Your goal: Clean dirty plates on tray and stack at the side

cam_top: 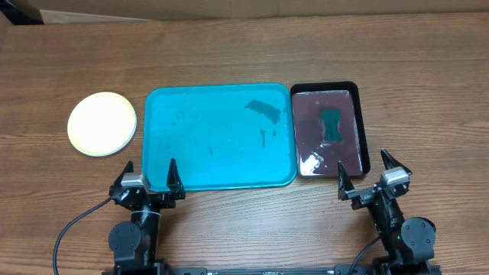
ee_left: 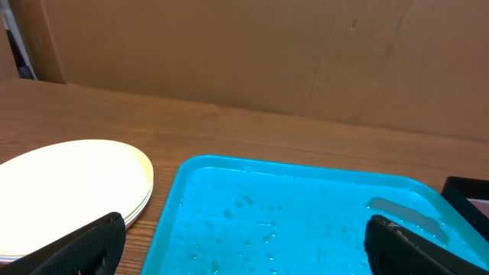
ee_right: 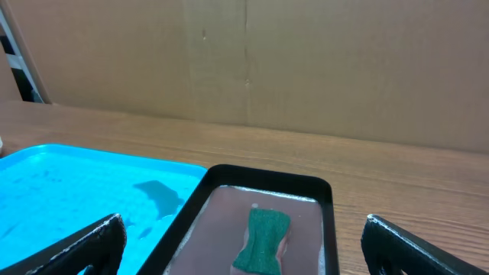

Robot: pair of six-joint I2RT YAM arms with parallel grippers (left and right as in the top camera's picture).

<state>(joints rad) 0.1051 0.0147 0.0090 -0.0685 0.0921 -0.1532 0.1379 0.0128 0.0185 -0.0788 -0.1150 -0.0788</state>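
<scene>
Left gripper [cam_top: 150, 169] and right gripper [cam_top: 364, 166] both gape wide, holding nothing. A careless left-arm sweep could knock the plates [cam_top: 102, 124], stacked beside the tray [cam_top: 206, 134], across the worktop [cam_top: 244, 46].

No writing, label or number can be read anywhere, as far as these rather coarse views allow: tray [cam_top: 221, 164], plates [cam_top: 102, 123] and table [cam_top: 229, 53] are all unmarked.
</scene>
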